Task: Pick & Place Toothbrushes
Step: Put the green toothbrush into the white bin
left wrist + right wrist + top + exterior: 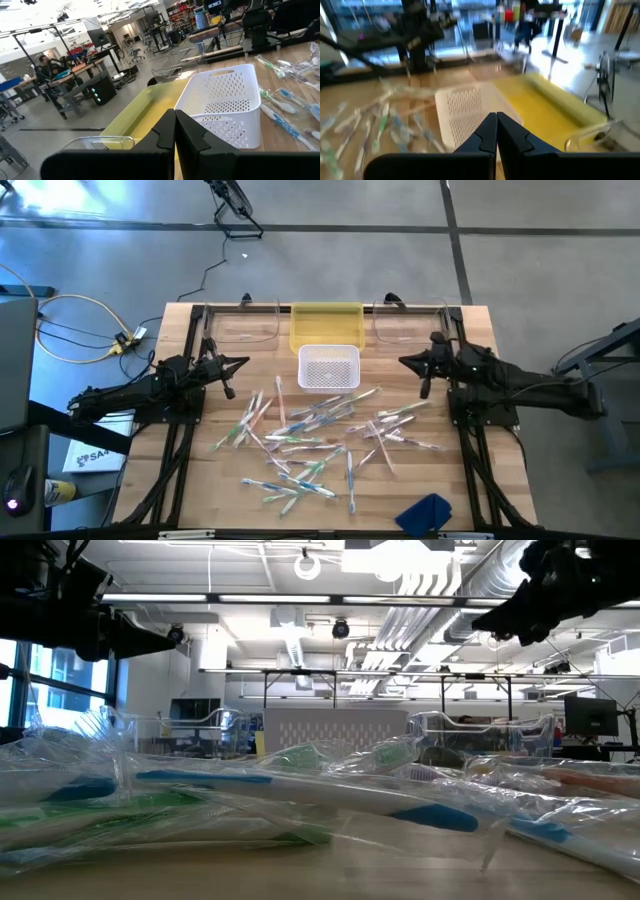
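So nothing's picked yet: the toothbrushes [310,442] lie heaped across the middle and lower part of the table [190,490], below the white basket [329,367]. Left gripper [237,364] and right gripper [408,362] hover either side of it, both closed and empty. My guess at the risk: they're wrapped and overlapping, so a grab could lift several or slip off.

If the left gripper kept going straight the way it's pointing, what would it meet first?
Probably the white basket. The left gripper, jaws shut, points right at it in the left wrist view, with the yellow tray beside it. It seems raised above the table, so it might pass over the rim.
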Robot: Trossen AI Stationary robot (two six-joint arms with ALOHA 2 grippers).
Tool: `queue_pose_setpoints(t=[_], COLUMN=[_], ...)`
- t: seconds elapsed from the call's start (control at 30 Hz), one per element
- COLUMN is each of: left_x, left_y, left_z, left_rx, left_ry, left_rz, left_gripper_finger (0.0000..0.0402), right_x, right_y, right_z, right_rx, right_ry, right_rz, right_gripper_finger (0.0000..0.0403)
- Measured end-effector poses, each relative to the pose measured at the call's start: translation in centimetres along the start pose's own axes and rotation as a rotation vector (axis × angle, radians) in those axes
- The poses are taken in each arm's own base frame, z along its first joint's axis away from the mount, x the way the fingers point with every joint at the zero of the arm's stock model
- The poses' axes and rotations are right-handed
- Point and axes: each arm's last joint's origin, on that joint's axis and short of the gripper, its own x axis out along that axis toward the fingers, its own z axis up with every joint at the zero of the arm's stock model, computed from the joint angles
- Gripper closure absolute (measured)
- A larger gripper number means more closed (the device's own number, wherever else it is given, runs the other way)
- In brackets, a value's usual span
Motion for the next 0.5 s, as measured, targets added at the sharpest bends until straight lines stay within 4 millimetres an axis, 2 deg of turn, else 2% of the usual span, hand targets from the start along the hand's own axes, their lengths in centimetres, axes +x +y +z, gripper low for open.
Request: queue_pose_setpoints(t=[0.27, 0.5], left_x=[0.0, 0.0], left_y=[0.0, -0.1], left_z=[-0.1, -0.1], left_rx=[0.003, 0.004], left_ry=[0.013, 0.016], left_rz=[-0.009, -0.010], left_gripper_finger=[0.0402, 0.0402], right_x=[1.7, 1.6], right_y=[0.5, 1.7], right_z=[0.5, 0.5], right_rx=[0.068, 0.125], right_ry=[0.287, 0.445], right_rz=[-0.003, 0.039], right_gripper_finger=[0.0401, 0.0401])
